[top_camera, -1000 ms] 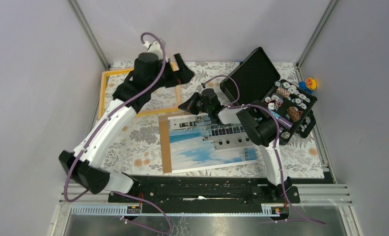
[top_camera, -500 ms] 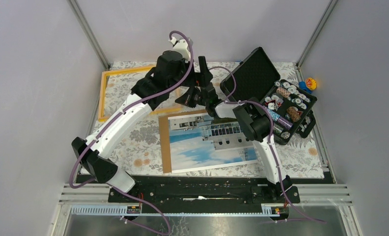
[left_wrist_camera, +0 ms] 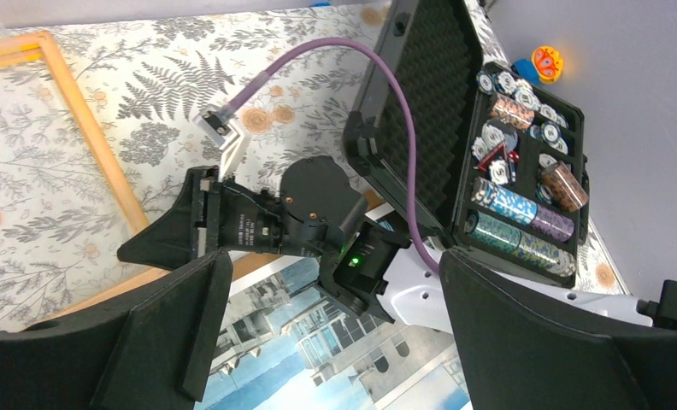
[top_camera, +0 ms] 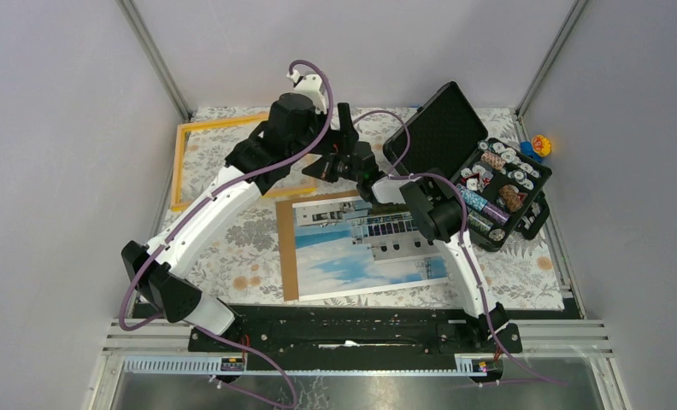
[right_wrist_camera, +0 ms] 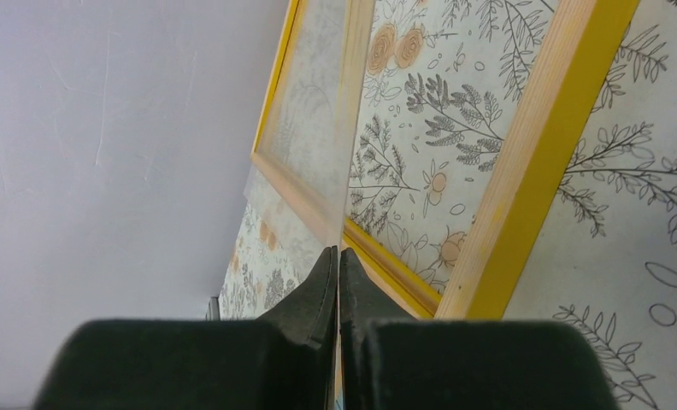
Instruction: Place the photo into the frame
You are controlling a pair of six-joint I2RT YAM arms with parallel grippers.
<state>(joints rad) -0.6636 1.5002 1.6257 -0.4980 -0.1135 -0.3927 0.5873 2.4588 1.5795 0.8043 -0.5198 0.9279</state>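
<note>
My right claw [right_wrist_camera: 339,256] is pinched shut on the edge of a thin clear sheet [right_wrist_camera: 305,128], right by a corner of the yellow frame [right_wrist_camera: 532,145]. My left claw [left_wrist_camera: 333,265] hangs above it, wide open and holding nothing. The photo [top_camera: 361,256] lies flat on the counter [top_camera: 232,248], near the frame but not in it. I think I should lift the sheet slowly, so it does not bend or slip.

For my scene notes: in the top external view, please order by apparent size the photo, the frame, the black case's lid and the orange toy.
1. photo
2. frame, partly hidden
3. black case's lid
4. orange toy
</note>
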